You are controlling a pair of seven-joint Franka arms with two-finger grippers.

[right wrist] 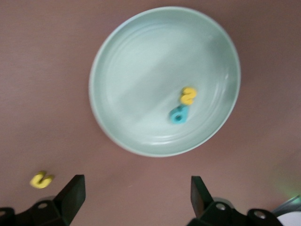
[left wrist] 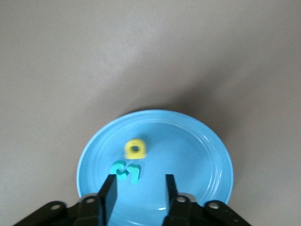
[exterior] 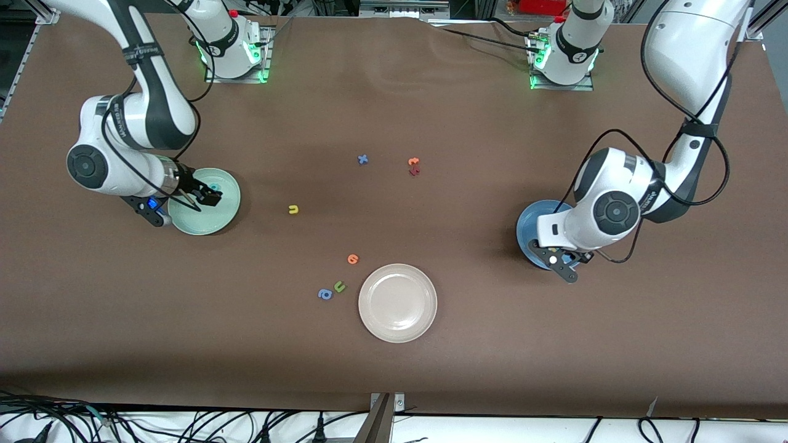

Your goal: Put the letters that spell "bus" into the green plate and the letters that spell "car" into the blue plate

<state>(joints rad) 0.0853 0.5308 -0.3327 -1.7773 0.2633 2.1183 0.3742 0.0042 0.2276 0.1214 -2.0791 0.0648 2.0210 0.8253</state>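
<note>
Brown table (exterior: 394,369) with plates and foam letters.
On it lie the green plate (exterior: 225,220), the blue plate (exterior: 528,229), a beige plate (exterior: 398,302), the yellow u (exterior: 293,210) and other scattered letters.

I am working in a robotics lab: two arm bases (exterior: 237,52) bolted along the frame's top edge, brown-covered table (exterior: 394,369), loose cables (exterior: 184,424) across the bottom.

High front camera overlooks the table (exterior: 394,369); wrist cameras each face one plate.

Even overhead light, soft shadows beside the arms; both wrist views slightly blurred.
</note>
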